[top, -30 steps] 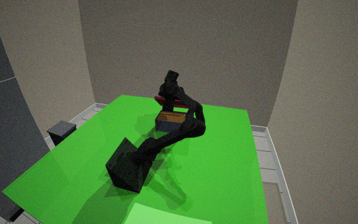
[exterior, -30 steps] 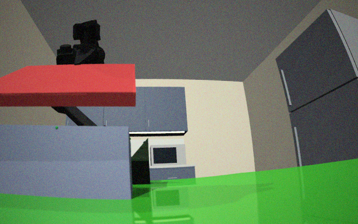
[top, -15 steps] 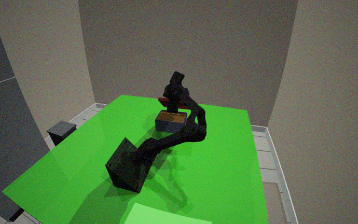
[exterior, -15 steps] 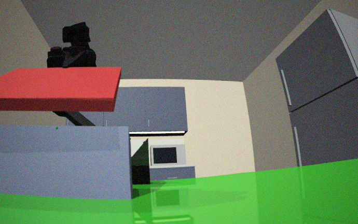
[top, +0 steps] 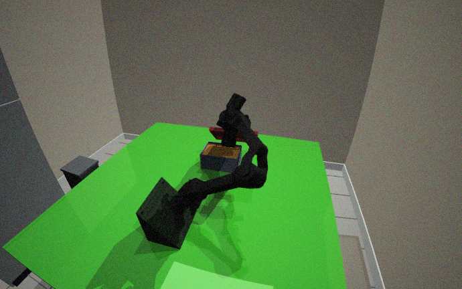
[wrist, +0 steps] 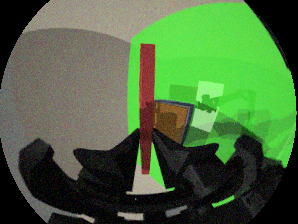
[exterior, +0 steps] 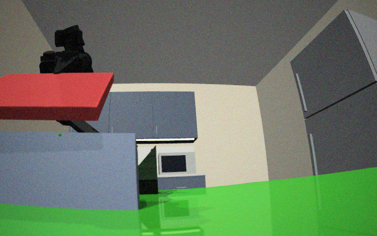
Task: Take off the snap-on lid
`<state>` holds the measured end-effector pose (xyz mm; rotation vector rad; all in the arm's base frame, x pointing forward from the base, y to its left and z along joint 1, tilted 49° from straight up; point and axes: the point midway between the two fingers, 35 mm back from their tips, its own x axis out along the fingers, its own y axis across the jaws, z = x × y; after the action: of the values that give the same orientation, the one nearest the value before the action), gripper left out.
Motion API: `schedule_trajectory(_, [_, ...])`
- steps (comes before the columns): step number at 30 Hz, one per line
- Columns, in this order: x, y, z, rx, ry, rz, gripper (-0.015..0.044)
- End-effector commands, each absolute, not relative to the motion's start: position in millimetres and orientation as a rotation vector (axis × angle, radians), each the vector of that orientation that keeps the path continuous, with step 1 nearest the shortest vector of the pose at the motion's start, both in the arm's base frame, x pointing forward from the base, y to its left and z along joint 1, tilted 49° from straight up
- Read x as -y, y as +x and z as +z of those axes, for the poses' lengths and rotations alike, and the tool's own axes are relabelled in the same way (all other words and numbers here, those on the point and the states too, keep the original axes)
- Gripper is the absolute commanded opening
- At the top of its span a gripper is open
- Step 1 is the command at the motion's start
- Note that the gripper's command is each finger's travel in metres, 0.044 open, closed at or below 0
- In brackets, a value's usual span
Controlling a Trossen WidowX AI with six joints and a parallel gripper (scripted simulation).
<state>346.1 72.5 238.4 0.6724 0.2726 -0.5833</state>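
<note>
The red lid is off the box and in the air. It is tilted, with a broad face turned towards the exterior camera, and shows edge-on in the wrist view. My gripper is shut on the lid's edge; the arm hides part of the lid in the top view. The blue-grey storage box stands open on the green table, with an orange-brown interior. The lid hangs above and beyond the box as seen from the top view.
The dark arm base stands on the table, nearer the top camera than the box. The arm's elbow reaches past the box's right side. The table's far edge lies beyond the box. A pale green patch shows at the near edge of view.
</note>
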Motion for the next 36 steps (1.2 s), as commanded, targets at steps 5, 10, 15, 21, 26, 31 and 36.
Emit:
schedule_trajectory(5, [-65,345,259,-0.261,0.691,-0.562,0.0])
schedule_trajectory(10, [-58,344,267,-0.261,0.69,-0.562,0.0])
schedule_trajectory(15, [-52,343,274,-0.261,0.69,-0.562,0.0])
schedule_trajectory(21, [-44,342,283,-0.261,0.69,-0.562,0.0])
schedule_trajectory(26, [-37,341,290,-0.261,0.69,-0.562,0.0])
schedule_trajectory(31, [-30,340,298,-0.261,0.689,-0.562,0.0])
schedule_trajectory(36, [-23,339,305,-0.26,0.689,-0.562,0.0])
